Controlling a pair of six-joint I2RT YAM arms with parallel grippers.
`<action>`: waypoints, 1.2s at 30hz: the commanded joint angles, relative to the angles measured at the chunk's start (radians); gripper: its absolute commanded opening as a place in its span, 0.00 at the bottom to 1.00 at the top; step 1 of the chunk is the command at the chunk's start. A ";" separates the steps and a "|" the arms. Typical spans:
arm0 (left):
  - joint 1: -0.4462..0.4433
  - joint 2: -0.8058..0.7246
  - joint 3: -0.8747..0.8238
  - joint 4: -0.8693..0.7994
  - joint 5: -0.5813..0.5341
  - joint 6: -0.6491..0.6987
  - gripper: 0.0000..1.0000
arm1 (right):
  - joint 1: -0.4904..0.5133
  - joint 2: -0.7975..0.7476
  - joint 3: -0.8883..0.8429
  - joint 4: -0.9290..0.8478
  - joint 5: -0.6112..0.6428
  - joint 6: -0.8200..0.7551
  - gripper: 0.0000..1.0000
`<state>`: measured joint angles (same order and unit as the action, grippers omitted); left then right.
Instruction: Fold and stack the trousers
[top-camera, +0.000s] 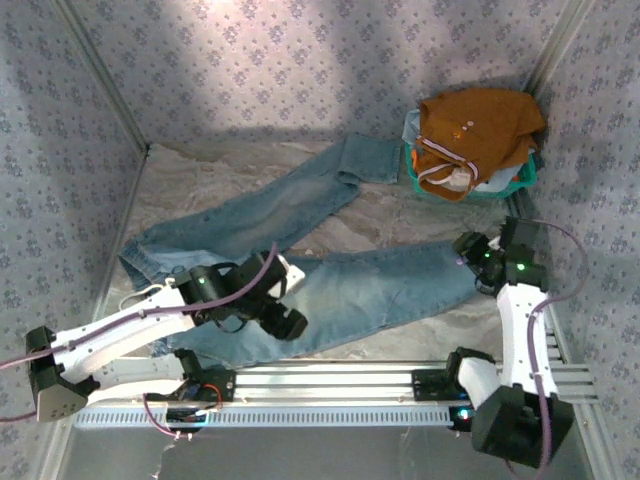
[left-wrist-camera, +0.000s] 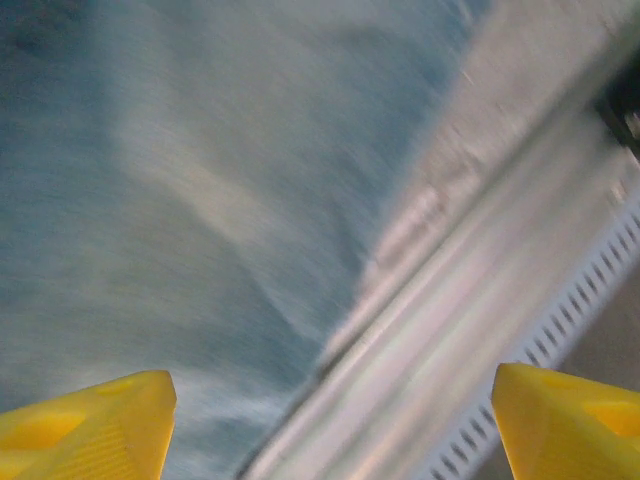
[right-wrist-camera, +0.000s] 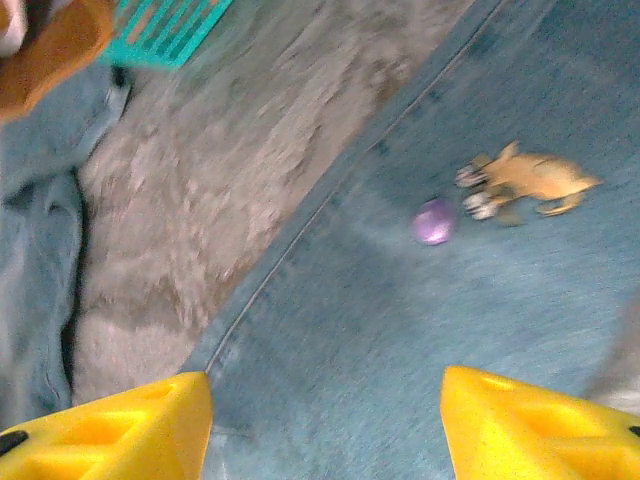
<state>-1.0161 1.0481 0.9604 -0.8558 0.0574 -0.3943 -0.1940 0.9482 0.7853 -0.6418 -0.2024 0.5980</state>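
The trousers (top-camera: 370, 290) are light blue faded jeans spread in a V on the table: one leg runs up toward the back right, the other lies across the front. My left gripper (top-camera: 286, 320) hovers over the near leg's front edge. In the left wrist view its yellow fingers (left-wrist-camera: 90, 425) stand wide apart, open, over blurred denim (left-wrist-camera: 180, 200). My right gripper (top-camera: 470, 250) sits at the right end of the near leg. Its fingers (right-wrist-camera: 120, 435) are also apart and open above denim (right-wrist-camera: 400, 330) with a tan animal-shaped figure and a small purple spot.
A teal basket (top-camera: 500, 192) at the back right holds an orange-brown garment (top-camera: 480, 130) with striped trim. A metal rail (top-camera: 330, 385) runs along the table's front edge, just below the jeans. Patterned walls close in the left, back and right sides.
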 joint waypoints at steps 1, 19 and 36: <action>0.166 0.035 0.023 0.039 -0.212 -0.133 0.83 | 0.179 0.082 0.044 0.010 0.148 0.053 0.64; 0.757 0.208 -0.351 0.425 -0.181 -0.528 0.84 | 0.071 0.542 -0.086 0.209 0.030 0.061 0.03; 1.146 0.456 -0.156 0.509 -0.111 -0.519 0.86 | 0.241 0.378 -0.157 0.060 0.013 0.110 0.01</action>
<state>0.0910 1.4826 0.7635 -0.3733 -0.0124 -0.8967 0.0101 1.3739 0.6342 -0.4541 -0.2203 0.6827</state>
